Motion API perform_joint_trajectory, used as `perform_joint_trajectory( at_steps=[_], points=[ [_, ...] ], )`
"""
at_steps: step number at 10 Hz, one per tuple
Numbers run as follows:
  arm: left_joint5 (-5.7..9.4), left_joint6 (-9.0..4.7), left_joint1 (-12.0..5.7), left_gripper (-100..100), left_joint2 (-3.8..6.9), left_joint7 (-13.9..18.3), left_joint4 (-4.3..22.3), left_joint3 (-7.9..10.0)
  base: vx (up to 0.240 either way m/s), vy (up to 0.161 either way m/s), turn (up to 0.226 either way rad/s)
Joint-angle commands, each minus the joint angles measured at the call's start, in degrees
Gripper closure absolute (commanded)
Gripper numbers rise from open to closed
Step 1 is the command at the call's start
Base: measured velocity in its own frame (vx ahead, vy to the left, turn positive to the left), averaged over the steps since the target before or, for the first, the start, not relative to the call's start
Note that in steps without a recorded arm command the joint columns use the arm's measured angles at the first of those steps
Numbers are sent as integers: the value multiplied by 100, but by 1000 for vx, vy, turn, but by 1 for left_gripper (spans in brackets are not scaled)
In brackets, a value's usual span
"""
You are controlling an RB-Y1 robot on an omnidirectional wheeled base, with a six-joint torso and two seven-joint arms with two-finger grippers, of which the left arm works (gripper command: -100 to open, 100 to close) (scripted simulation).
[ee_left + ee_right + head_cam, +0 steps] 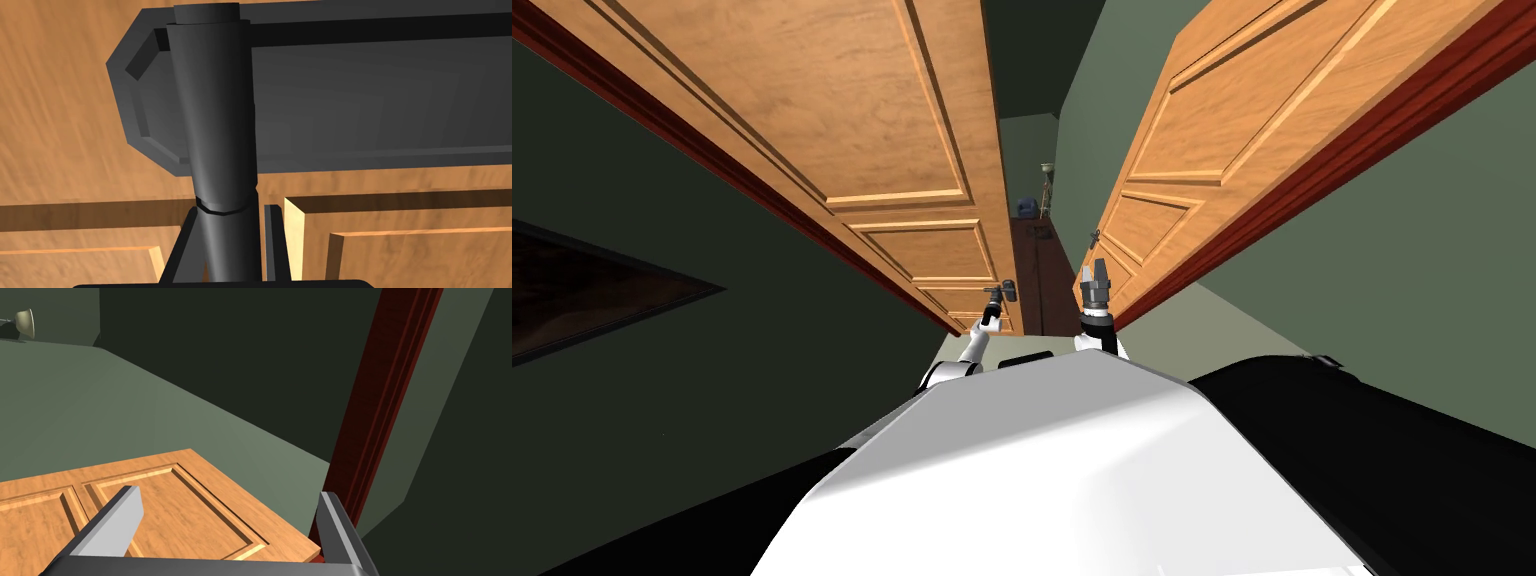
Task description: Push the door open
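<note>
Two panelled wooden door leaves stand ajar ahead of me with a narrow gap between them. My left gripper (999, 298) is at the left door (812, 110), shut on its dark lever handle (220, 110). The handle runs between the fingers (186, 240) and comes out of a dark plate (375, 100) on the wood. My right gripper (1095, 272) is raised close beside the right door (1252, 110), fingers open and holding nothing. The right wrist view looks along that door's face (190, 503) toward its hinge side. The right door's own small handle (1094, 238) sits just above the right gripper.
Dark red door frames (1392, 120) flank both leaves, with green walls (1412, 260) outside them. Through the gap a dark floor strip (1042, 280) leads to a blue object (1028, 207) and a thin stand (1047, 190) at the far wall.
</note>
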Motion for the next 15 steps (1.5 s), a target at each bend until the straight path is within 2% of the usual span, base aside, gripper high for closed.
perform_joint_trajectory(
  at_steps=[1, 6, 8, 10, 12, 14, 15],
  points=[
    [22, -30, -59, 100, 59, -37, 37, 87, 147, -87, 61],
    [90, -31, -51, 100, 246, -107, 43, 312, 159, -98, 35],
    [134, -31, -45, 100, 340, -152, 46, 459, 180, -129, 73],
    [158, -32, -42, 100, 383, -176, 48, 538, 136, -126, 64],
    [208, -32, -35, 100, 459, -228, 53, 705, 150, -134, 74],
    [208, -32, -35, 100, 459, -228, 53, 705, 73, -68, 35],
    [246, -32, -31, 100, 506, -267, 56, 832, 104, -85, 79]
  ],
)
